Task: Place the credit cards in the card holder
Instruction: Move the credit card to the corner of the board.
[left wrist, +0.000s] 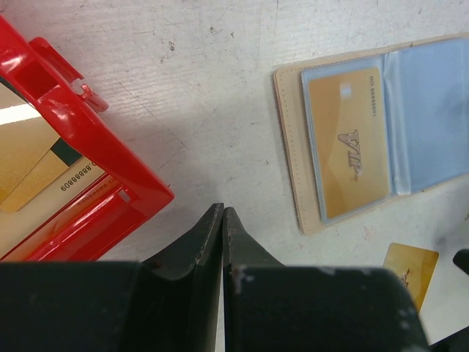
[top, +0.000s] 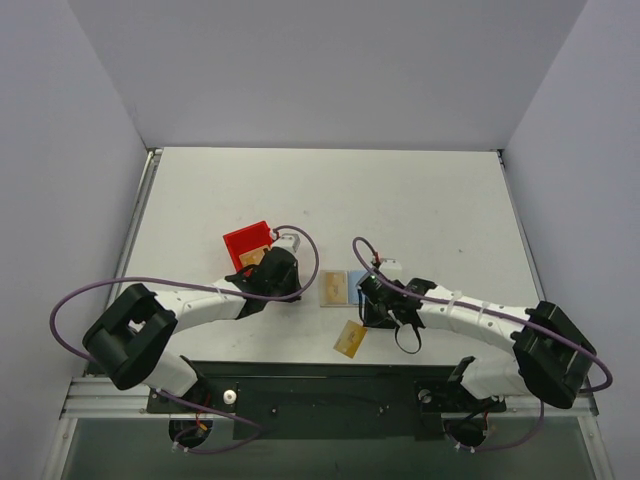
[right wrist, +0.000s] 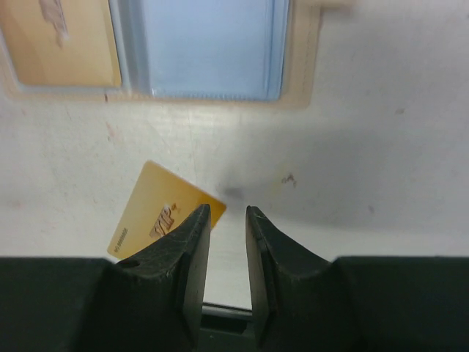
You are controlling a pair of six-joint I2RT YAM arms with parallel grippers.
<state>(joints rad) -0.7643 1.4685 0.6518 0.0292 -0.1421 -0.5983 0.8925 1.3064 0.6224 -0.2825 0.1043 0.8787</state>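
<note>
The card holder [top: 340, 288] lies open on the table, beige rim [left wrist: 289, 147] and light blue lining [right wrist: 209, 48] facing up. One gold credit card [left wrist: 348, 143] sits in its left pocket [right wrist: 62, 40]. A second credit card [top: 350, 338] lies loose on the table nearer the arms [right wrist: 157, 209] [left wrist: 410, 268]. My left gripper [left wrist: 222, 213] is shut and empty, between the red bin and the card holder [top: 288, 278]. My right gripper [right wrist: 227, 213] hovers just right of the loose card [top: 372, 302]. Its jaws stand slightly apart with nothing between them.
A red plastic bin [top: 248, 245] stands left of the card holder, close to my left gripper. It holds more cards [left wrist: 29, 158] behind its red wall [left wrist: 88, 139]. The table's near edge and the black base rail [top: 330, 385] lie just in front of the loose card.
</note>
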